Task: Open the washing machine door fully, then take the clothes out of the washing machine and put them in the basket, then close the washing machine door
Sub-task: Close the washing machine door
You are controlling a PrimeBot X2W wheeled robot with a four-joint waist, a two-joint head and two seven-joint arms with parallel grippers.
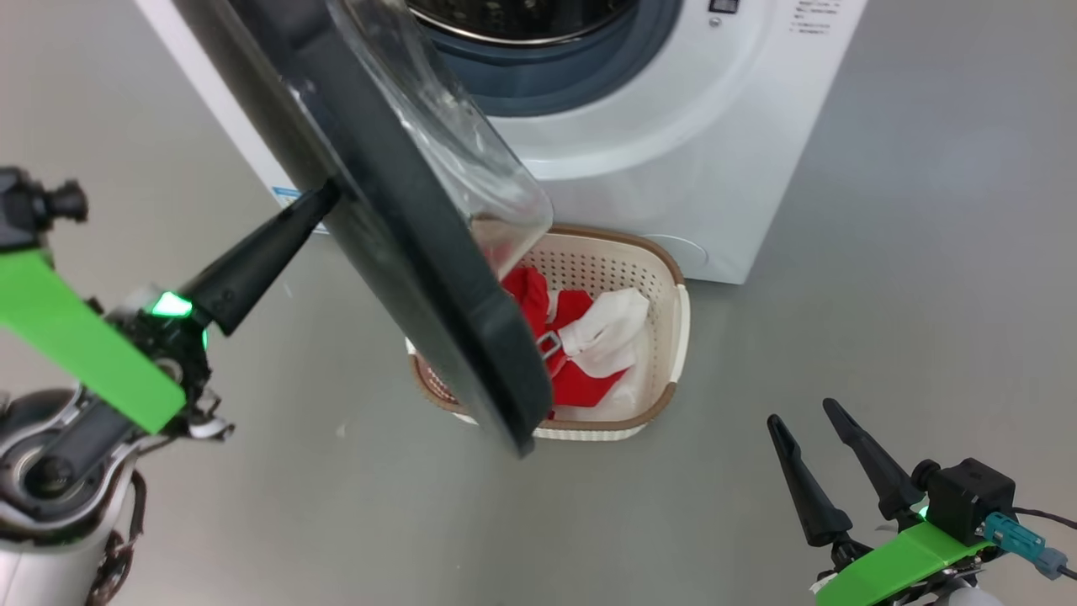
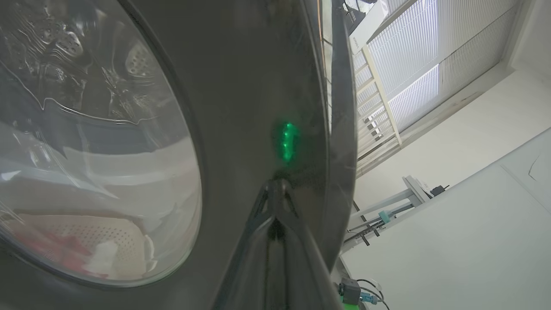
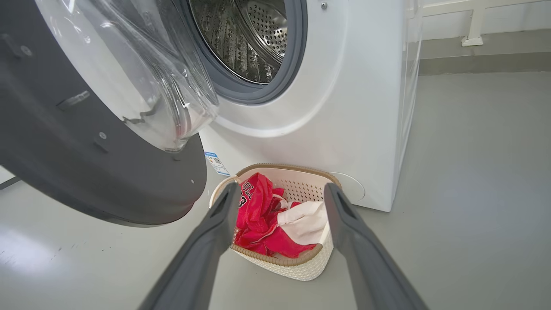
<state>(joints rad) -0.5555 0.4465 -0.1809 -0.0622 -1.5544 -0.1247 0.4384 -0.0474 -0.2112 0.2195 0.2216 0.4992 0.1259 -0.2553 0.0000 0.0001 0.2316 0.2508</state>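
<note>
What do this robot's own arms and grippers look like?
The left gripper and right gripper each have two long, tapering matte black fingers on a flat bright green bracket. A green light glows at the left fingers' base. The right wrist carries a boxy black camera with a teal plug and thin black cable. The left forearm is white with a round grey joint.

We see a smooth grey floor, glossy enough to carry soft, pale patches of reflected light. In the right wrist view it runs back to a darker grey skirting band under a white wall, where the white foot of a post stands. In the left wrist view, daylight comes through a window covered with white slatted blinds, just beside a white ladder-like frame.
</note>
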